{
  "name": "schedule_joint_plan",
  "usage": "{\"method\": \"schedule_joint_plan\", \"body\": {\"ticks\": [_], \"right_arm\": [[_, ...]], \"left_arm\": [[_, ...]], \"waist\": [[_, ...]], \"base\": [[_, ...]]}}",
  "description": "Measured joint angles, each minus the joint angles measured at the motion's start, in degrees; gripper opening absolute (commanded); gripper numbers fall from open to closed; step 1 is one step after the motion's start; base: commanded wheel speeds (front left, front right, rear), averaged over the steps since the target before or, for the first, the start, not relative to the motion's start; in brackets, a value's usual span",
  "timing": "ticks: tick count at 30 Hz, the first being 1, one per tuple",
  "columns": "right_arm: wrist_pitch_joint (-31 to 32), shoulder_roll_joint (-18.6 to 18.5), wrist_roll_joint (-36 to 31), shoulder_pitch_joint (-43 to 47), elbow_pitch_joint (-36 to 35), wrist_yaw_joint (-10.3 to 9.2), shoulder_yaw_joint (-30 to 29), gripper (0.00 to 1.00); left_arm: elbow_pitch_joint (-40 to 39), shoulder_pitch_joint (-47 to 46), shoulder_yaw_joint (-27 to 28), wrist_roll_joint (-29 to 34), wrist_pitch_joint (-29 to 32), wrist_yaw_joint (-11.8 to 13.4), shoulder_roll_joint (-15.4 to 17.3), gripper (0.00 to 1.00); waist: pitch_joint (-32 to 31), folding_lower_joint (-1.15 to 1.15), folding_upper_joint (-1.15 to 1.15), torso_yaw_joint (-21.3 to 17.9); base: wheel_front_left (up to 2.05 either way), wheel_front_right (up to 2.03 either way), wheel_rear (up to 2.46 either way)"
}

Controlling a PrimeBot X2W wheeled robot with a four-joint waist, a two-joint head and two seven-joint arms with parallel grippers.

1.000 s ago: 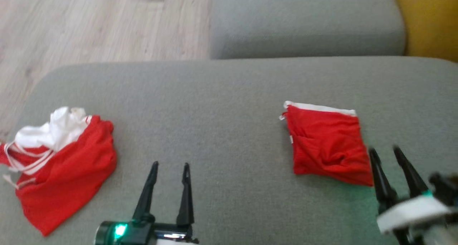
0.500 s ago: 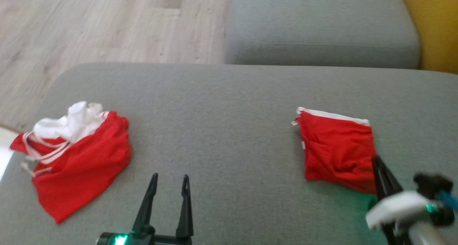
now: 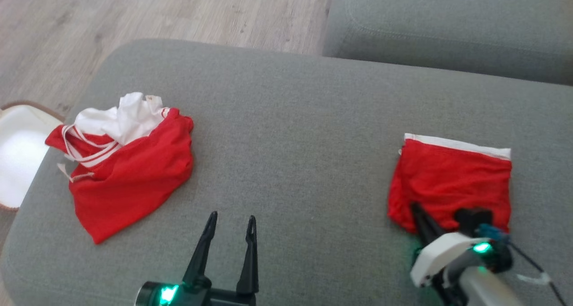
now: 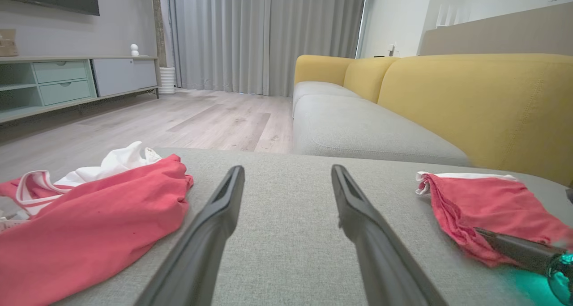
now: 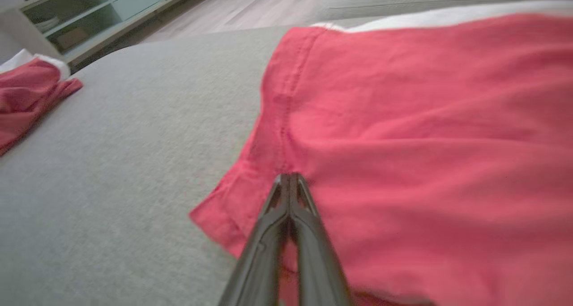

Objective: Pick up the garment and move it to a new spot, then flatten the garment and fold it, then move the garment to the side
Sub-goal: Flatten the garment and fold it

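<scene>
Obs., largest first. The grey seat cushion takes up most of the head view and serves as the work surface.

On its left end lies a crumpled garment, red with white trim, heaped and unfolded.

On the right end is the folded garment, a compact red rectangle lying flat. It sits well apart from the heap.

Left gripper: fingers spread wide, nothing between them. It hovers over bare cushion between the two pieces.

Right gripper: fingers pressed together, tips on the red cloth at the side seam, near the folded piece's near-left corner. I cannot tell whether any cloth is pinched between the tips.

White waistband runs along the far edge.

Judgement: folding looks done, and the move to the side is the step in hand.

Handling: thin, light, limp knit. It will sag and the layers may slide open if lifted by one point. Best hold is through all layers at the seam or a folded edge, keeping it low or dragging it across the cushion. The cushion's weave may snag the bottom layer.
</scene>
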Motion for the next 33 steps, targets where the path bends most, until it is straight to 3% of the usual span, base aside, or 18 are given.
{"method": "schedule_joint_plan", "body": {"ticks": [10, 14, 15, 16, 18, 20, 26, 33], "right_arm": [[-0.8, 1.1, 1.7, 0.1, -0.5, 0.00, 9.0, 0.00], [-0.8, 1.5, 2.1, 2.1, -5.1, 0.00, 10.2, 0.00], [-0.8, 1.5, 2.1, 2.8, -6.3, 0.00, 10.1, 0.04], [-0.8, 1.4, 2.1, 3.4, -7.6, 0.00, 10.0, 0.20], [-0.8, 1.2, 2.0, 5.0, -10.5, 0.00, 9.6, 0.42], [-0.8, 0.9, 2.0, 6.9, -13.8, 0.00, 8.7, 1.00], [-0.8, -1.7, -2.1, 13.4, -25.4, 0.00, -2.0, 1.00], [-0.8, -1.6, -8.8, 23.8, -38.2, 0.00, -14.6, 1.00]], "left_arm": [[0.0, -0.7, 0.0, 0.0, 0.0, 0.4, 0.0, 1.00], [0.0, -0.7, 0.2, 0.0, 0.0, 0.4, 0.0, 1.00], [-0.1, -0.6, 0.3, 0.0, 0.0, 0.4, 0.0, 1.00], [-0.1, -0.6, 0.5, 0.0, 0.0, 0.4, 0.0, 1.00], [-0.2, -0.4, 0.9, 0.0, 0.0, 0.2, 0.0, 1.00], [-0.2, -0.1, 1.5, 0.1, 0.0, 0.1, 0.0, 1.00], [-0.7, 1.6, 3.3, 0.1, 0.0, 0.1, 0.0, 1.00], [-1.3, 4.4, 5.9, 0.1, 0.0, 0.0, 0.0, 1.00]], "waist": [[-0.9, -0.01, 0.00, -1.6], [-2.0, -0.01, 0.00, -3.1], [-2.3, -0.01, 0.00, -3.5], [-2.7, -0.01, 0.00, -4.0], [-3.4, -0.01, 0.00, -4.8], [-4.2, -0.01, 0.00, -5.7], [-6.4, -0.02, 0.00, -8.6], [-8.8, -0.02, 0.00, -11.7]], "base": [[0.00, 0.00, 0.00], [0.00, 0.00, 0.00], [0.00, 0.00, 0.00], [0.00, 0.00, 0.00], [0.00, 0.00, 0.00], [0.00, 0.00, 0.00], [0.00, 0.00, 0.00], [0.00, 0.00, 0.00]]}}
